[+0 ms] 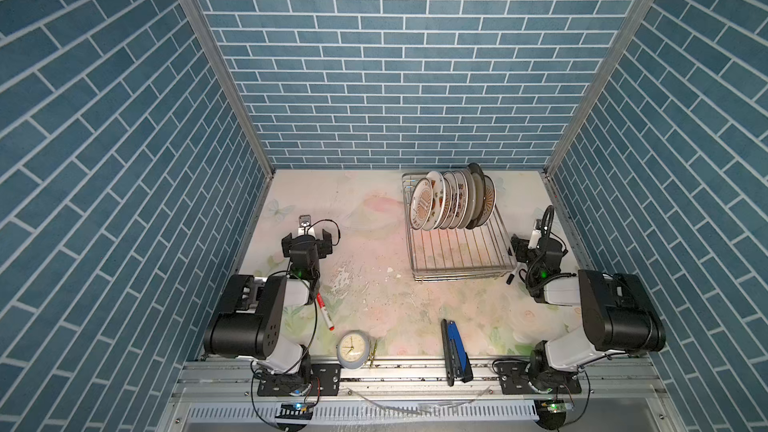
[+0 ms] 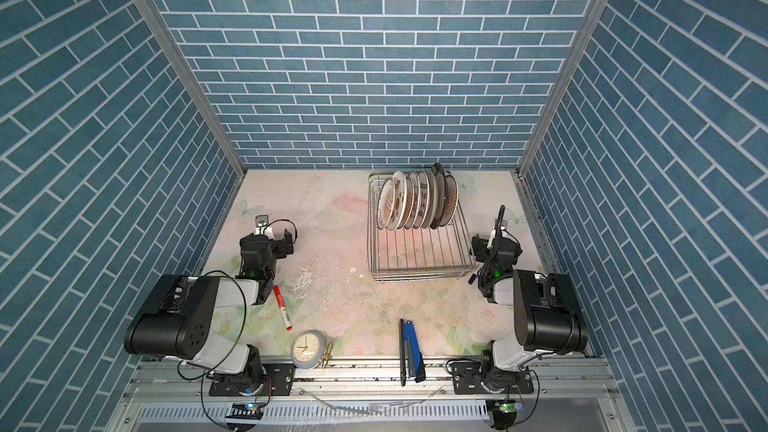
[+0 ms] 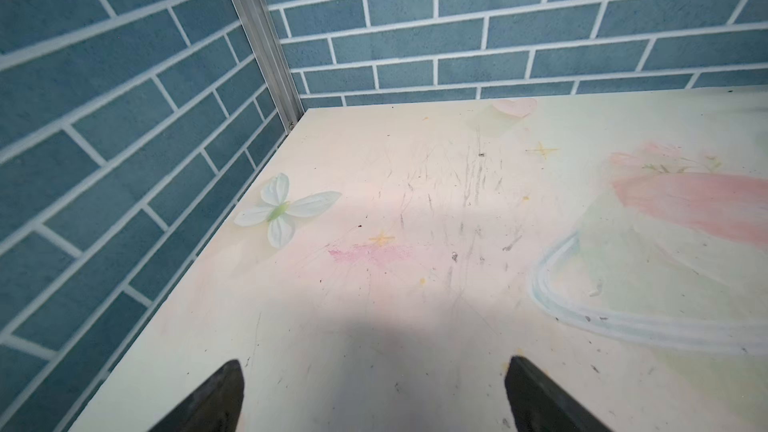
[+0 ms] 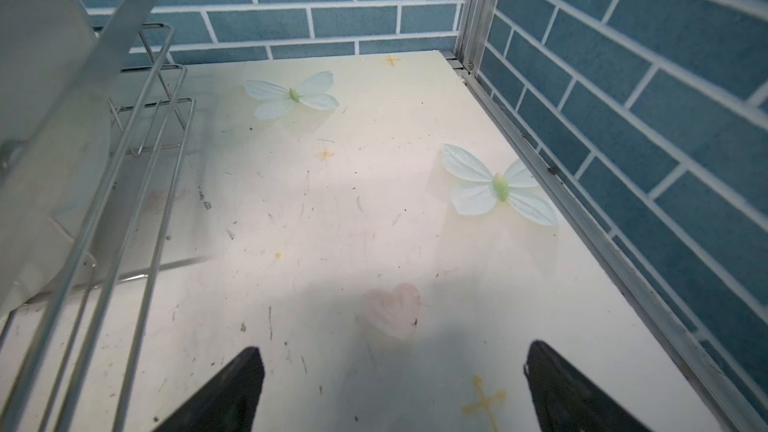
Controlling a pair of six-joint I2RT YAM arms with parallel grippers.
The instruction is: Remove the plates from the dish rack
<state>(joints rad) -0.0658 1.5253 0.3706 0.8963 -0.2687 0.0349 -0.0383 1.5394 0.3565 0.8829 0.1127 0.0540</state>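
Several plates [image 1: 451,201] [image 2: 413,201] stand on edge in a row at the far end of the dish rack [image 1: 461,274] [image 2: 419,277], a silver wire basket at the back right of the table. The front plates are white with orange motifs; a dark-rimmed one [image 1: 478,195] stands further back in the row. My left gripper [image 1: 307,238] [image 2: 268,239] [image 3: 376,363] hangs open over bare table, well left of the rack. My right gripper [image 1: 536,243] [image 2: 496,243] [image 4: 395,349] is open and empty just right of the rack, whose wires [image 4: 137,126] show in the right wrist view.
A red marker [image 1: 325,312] lies by the left arm. A small round clock [image 1: 351,349] and a blue stapler [image 1: 455,347] lie at the front edge. A black marker [image 1: 511,277] sits by the rack's near right corner. Blue tiled walls enclose three sides.
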